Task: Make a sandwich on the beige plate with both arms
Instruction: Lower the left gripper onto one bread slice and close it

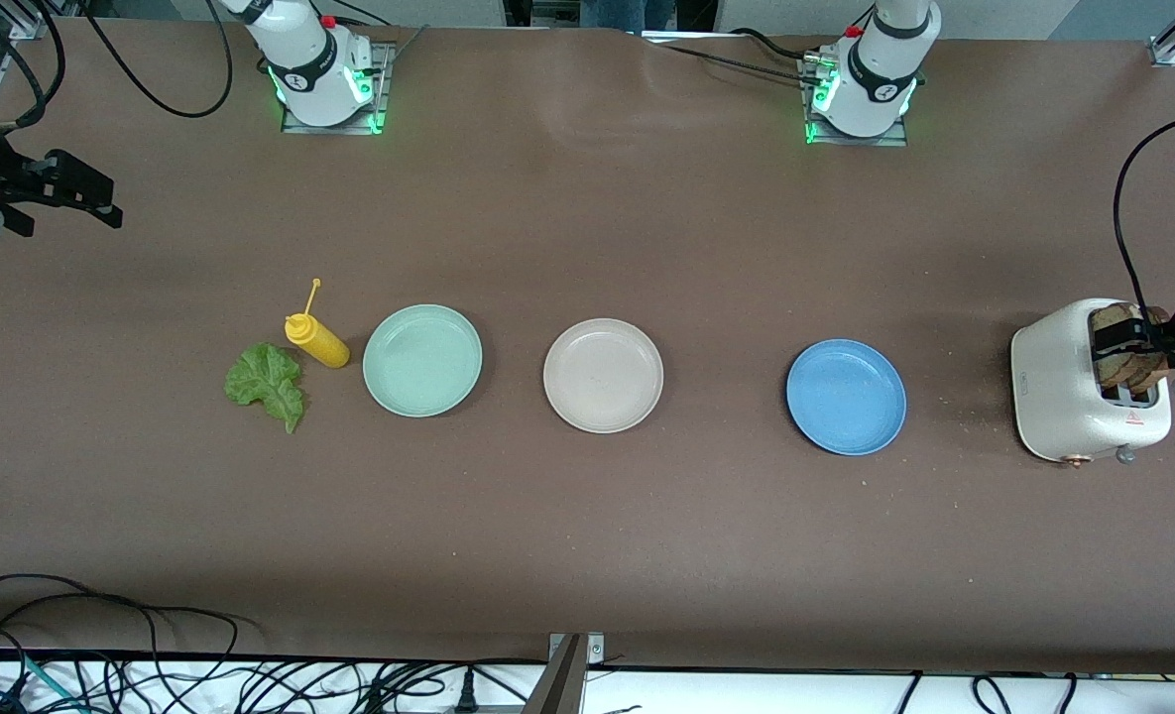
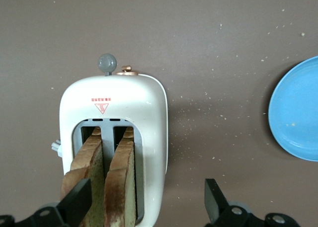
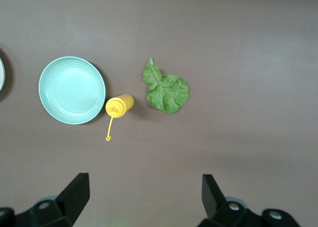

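The left gripper is hanging jaws-wide over two tan bread slices in the white toaster, while the right gripper is hovering equally wide above the brown counter.

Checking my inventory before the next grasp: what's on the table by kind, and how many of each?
Plates: 3, mint, beige, blue
Bread slices: 2, in the toaster
Toaster: 1
Lettuce leaf: 1
Mustard bottle: 1
Total: 8
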`<state>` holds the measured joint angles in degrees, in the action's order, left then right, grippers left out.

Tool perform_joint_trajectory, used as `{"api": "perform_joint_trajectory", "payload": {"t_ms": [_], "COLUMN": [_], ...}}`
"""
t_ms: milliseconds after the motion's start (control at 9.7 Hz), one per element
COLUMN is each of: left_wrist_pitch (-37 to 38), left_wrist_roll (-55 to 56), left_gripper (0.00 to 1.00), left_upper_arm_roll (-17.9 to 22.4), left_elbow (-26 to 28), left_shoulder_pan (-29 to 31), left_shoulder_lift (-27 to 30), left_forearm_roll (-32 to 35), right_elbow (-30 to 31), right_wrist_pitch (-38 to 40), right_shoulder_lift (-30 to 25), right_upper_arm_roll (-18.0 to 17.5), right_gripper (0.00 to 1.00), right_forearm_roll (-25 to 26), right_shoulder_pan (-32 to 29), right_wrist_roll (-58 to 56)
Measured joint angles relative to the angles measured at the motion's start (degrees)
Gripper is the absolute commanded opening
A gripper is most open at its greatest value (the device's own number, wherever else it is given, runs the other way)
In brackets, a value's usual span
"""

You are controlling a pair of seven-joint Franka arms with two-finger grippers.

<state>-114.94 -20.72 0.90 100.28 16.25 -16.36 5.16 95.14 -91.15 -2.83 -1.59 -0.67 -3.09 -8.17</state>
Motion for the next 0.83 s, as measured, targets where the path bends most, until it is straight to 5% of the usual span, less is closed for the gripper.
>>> {"api": "perform_joint_trajectory", "payload": {"t_ms": [516, 825], "left_wrist_pitch": [-5.5, -5.8], "left_wrist_roll": [-1.1, -2.7], "left_gripper": [0.95, 0.68], "left_upper_arm_roll": [0.0, 0.0], "left_elbow": [6.5, 9.0], "left_shoulder_pan": [1.1, 2.0], "left_shoulder_lift": [1.5, 3.4], "left_forearm_roll": [0.3, 1.3], "right_elbow": [0.0, 0.0], "right_wrist_pitch": [0.0, 0.0], "right_shoulder_lift": [0.0, 0.0], "right_upper_arm_roll": [0.0, 0.0], "right_gripper": [1.00, 1.00], "right_forearm_roll": [0.0, 0.0], "right_shoulder_pan": [0.0, 0.0], "right_wrist_roll": [0.0, 0.0]}}
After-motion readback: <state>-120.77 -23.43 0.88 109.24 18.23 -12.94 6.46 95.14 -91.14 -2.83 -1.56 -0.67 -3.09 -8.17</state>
